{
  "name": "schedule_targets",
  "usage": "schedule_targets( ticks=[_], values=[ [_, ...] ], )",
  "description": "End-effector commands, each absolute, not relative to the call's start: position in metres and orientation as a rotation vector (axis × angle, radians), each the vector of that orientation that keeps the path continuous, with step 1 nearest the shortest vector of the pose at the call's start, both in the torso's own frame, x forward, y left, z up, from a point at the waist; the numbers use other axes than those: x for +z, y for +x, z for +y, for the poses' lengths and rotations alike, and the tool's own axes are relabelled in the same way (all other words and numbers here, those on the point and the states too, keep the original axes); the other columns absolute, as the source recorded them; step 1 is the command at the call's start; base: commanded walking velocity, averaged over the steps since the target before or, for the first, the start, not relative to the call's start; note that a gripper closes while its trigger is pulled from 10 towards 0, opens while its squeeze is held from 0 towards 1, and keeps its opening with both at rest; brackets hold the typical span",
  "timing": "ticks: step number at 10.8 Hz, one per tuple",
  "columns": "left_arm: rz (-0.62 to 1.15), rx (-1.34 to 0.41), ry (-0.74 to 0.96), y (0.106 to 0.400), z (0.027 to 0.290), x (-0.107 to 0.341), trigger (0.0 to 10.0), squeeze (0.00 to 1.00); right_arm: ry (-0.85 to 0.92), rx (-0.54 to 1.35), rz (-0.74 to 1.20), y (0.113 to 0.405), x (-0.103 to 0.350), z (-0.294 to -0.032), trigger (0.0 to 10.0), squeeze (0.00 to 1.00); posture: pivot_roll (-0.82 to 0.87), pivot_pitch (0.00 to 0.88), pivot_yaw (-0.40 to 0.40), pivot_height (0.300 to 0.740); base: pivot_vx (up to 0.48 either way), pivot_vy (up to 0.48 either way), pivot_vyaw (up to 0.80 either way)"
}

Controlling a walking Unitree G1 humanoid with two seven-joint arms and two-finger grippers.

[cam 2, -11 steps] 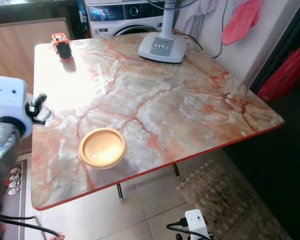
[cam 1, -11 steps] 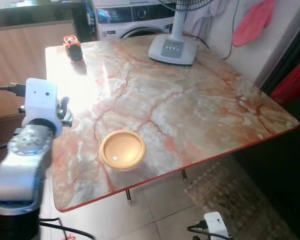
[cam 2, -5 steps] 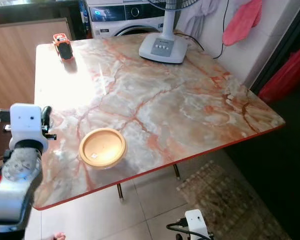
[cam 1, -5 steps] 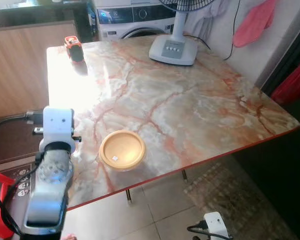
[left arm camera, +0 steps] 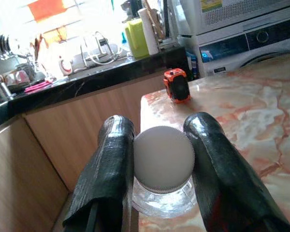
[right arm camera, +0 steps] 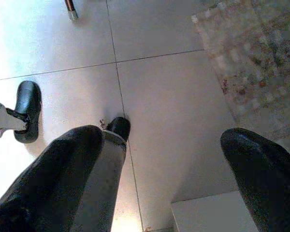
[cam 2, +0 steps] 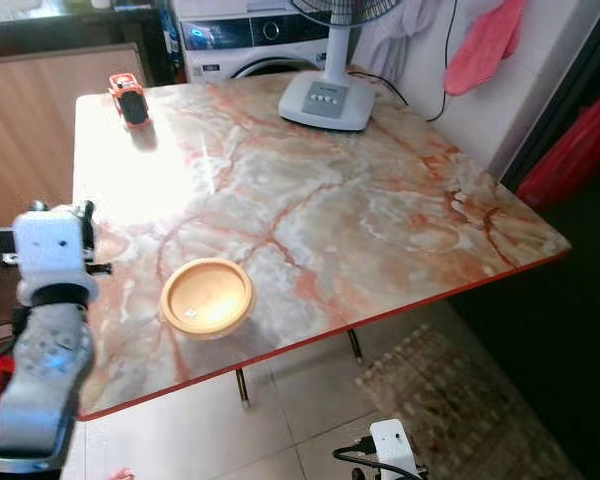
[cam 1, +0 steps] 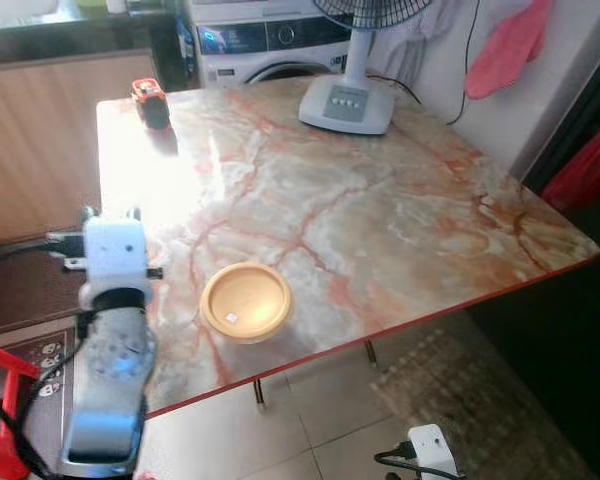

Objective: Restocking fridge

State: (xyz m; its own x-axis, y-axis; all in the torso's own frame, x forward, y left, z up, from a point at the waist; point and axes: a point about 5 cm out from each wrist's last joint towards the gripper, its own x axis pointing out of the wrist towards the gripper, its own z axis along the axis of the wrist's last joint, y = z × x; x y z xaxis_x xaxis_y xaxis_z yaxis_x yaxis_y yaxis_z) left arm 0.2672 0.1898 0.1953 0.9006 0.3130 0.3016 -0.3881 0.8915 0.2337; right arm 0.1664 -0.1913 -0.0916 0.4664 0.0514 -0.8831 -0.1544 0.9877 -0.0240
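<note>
Left gripper clamped; right gripper spread, hanging.

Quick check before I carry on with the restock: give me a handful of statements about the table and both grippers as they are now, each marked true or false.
1. The left gripper is shut on a clear jar with a white lid. True.
2. The right gripper is holding the yellow bowl. False: its fingers are spread open over bare floor tiles and hold nothing.
3. The yellow bowl sits near the table's front edge. True.
4. The fan base stands beside the bowl. False: it stands at the far side of the marble table.
5. The orange tape measure is at the table's far left corner. True.
</note>
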Motion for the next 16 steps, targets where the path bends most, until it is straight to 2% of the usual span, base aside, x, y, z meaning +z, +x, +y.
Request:
schedule_targets(
  ticks=[1,7,16],
  values=[
    [-0.279,0.361,0.298,0.2662,0.1872,0.1957,10.0,0.0,-0.092,0.113,1.088,0.1624,-0.0931,-0.1929,10.0,0.0,0.1,0.003,-0.051,0.74,0.0,0.0,0.0],
    [-0.315,0.372,0.354,0.2634,0.185,0.1889,10.0,0.0,-0.074,0.102,1.073,0.1637,-0.0924,-0.1932,10.0,0.0,0.09,0.02,-0.057,0.74,0.0,0.0,0.0],
    [-0.337,0.385,0.34,0.2656,0.1836,0.1929,10.0,0.0,-0.048,0.07,1.069,0.1631,-0.0928,-0.1926,10.0,0.0,0.1,0.038,-0.052,0.74,0.0,0.0,0.0]
  ],
)
